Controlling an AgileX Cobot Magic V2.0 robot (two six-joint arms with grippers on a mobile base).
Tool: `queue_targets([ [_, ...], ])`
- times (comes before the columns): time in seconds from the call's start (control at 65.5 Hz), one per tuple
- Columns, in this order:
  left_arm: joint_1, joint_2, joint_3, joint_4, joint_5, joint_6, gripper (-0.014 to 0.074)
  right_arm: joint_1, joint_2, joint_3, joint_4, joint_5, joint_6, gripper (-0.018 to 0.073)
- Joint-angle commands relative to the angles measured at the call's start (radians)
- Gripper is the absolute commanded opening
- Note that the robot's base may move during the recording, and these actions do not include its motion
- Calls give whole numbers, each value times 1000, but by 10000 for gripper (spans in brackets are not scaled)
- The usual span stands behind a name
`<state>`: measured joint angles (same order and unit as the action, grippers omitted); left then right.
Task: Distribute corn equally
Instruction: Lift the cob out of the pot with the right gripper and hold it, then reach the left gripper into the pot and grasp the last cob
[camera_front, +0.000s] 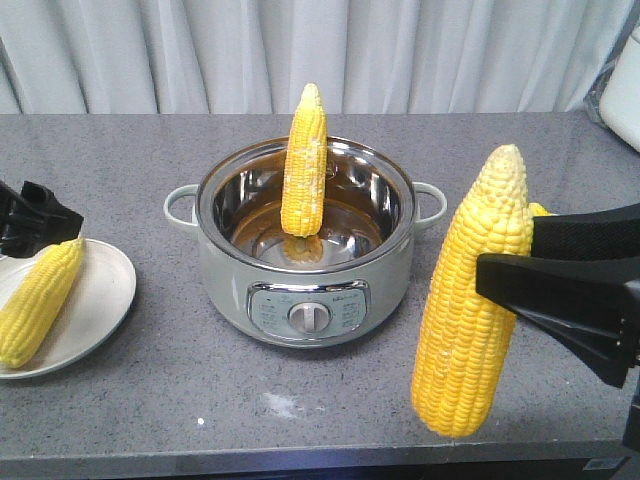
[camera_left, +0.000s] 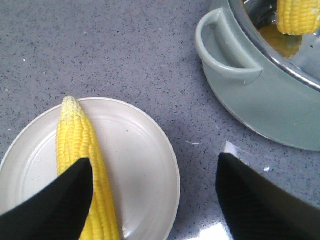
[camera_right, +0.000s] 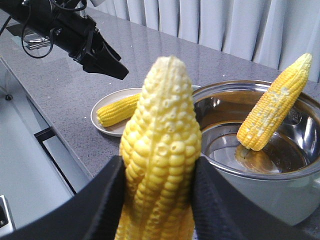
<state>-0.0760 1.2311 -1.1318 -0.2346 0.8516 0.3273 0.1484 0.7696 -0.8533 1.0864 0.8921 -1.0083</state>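
One corn cob (camera_front: 38, 300) (camera_left: 80, 140) lies on the white plate (camera_front: 95, 300) (camera_left: 145, 150) at the left. My left gripper (camera_front: 35, 225) (camera_left: 155, 200) hovers open just above that plate, one finger over the cob, holding nothing. A second cob (camera_front: 304, 160) (camera_right: 272, 105) leans upright inside the pale green electric pot (camera_front: 220, 270), tip above the rim. My right gripper (camera_front: 500, 275) (camera_right: 157, 200) is shut on a third cob (camera_front: 475, 300) (camera_right: 160, 150), held upright above the counter to the front right of the pot.
The grey counter's front edge (camera_front: 300, 455) runs close below the held cob. A white object (camera_front: 625, 90) stands at the back right. The pot's side handles (camera_front: 180, 205) (camera_left: 227, 50) stick out. A sliver of yellow (camera_front: 541, 210) shows behind the right gripper.
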Motion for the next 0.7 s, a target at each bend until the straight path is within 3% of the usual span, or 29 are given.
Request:
queue_targets([
  [0.0, -4, -22, -19, -67, -92, -1, 507, -4, -5, -26, 49, -33, -5, 211],
  [0.092, -4, -22, -19, -157, -126, 12, 507, -4, -5, -26, 49, -33, -5, 211],
  [0.153, -4, -22, -19, -211, -139, 66, 507, -4, -5, -26, 49, -33, -5, 211],
  [0.26, -4, -22, -19, -325, -161, 208, 508, -4, -5, -26, 49, -33, -5, 211],
  [0.443, -5, -21, -24, -593, -174, 459, 516, -4, -5, -26, 49, -33, -5, 211],
  [0.565, -6, -21, -25, -690, -173, 551, 561, -4, -5, -26, 49, -33, -5, 211],
  [0.687, -42, -14, -41, -718, -174, 583, 608, -4, -5, -26, 49, -33, -5, 211],
])
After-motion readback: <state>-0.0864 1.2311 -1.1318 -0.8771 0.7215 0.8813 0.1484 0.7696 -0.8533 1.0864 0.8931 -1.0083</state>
